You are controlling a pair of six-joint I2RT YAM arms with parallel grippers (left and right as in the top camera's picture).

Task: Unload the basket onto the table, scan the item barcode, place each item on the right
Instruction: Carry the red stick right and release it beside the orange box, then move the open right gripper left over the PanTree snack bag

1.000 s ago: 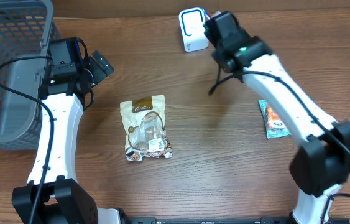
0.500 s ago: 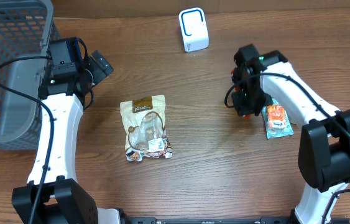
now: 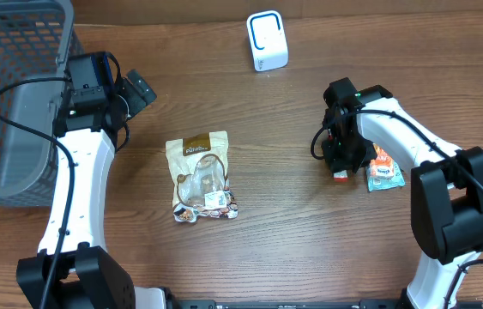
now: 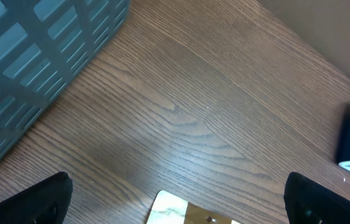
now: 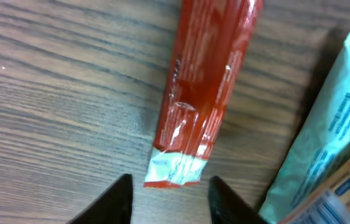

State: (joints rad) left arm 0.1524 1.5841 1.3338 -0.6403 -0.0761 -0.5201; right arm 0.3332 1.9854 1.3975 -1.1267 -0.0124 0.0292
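A red packet (image 5: 206, 93) lies flat on the wooden table, its crimped end between the tips of my right gripper (image 5: 173, 198). That gripper is open and its fingers do not touch the packet. In the overhead view the right gripper (image 3: 344, 161) hangs low over the red packet (image 3: 341, 176), just left of a teal packet (image 3: 384, 172). The white scanner (image 3: 267, 40) stands at the back. My left gripper (image 3: 138, 90) is wide open and empty above the table, behind a beige pouch (image 3: 202, 176).
A grey basket (image 3: 9, 94) fills the back left corner and shows in the left wrist view (image 4: 38, 50). The teal packet (image 5: 330, 143) lies close on the right of the red one. The beige pouch's top edge (image 4: 187, 214) shows under my left gripper (image 4: 181, 202).
My right arm swung from the scanner down to the spot beside the teal packet. Its jaws went from shut to open, and the red packet now lies on the table. The left arm stayed still.
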